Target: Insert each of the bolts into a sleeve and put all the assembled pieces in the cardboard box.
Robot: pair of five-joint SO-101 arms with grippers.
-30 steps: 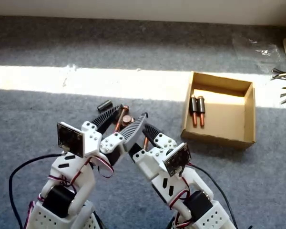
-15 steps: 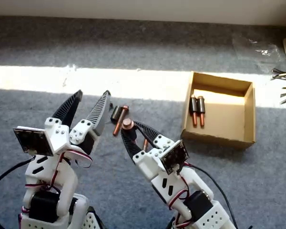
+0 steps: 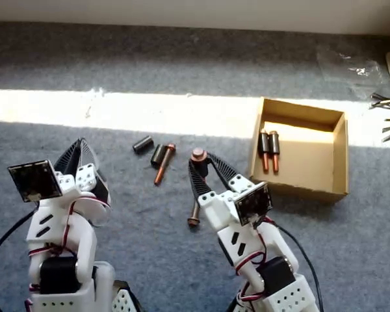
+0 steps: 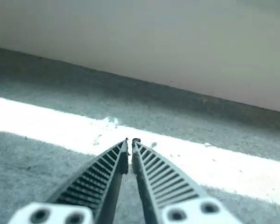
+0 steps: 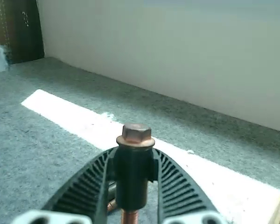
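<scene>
Grips an assembled piece [image 5: 132,179] upright in the right gripper [image 3: 201,162], bolt head up, just left of the cardboard box [image 3: 341,156]. Holds the left gripper [image 3: 78,151] at near left, narrowed to a slit, nothing inside. Has two finished pieces [image 3: 268,150] side by side in the box. On the carpet [image 3: 156,260]: a loose sleeve [image 3: 142,144], a second sleeve [image 3: 158,155] beside a long bolt [image 3: 162,169], and a nearer bolt [image 3: 194,213].

Coppery metal bolt [image 5: 136,134], matt black sleeve [image 5: 132,179], rough carpet [image 3: 182,58]
</scene>
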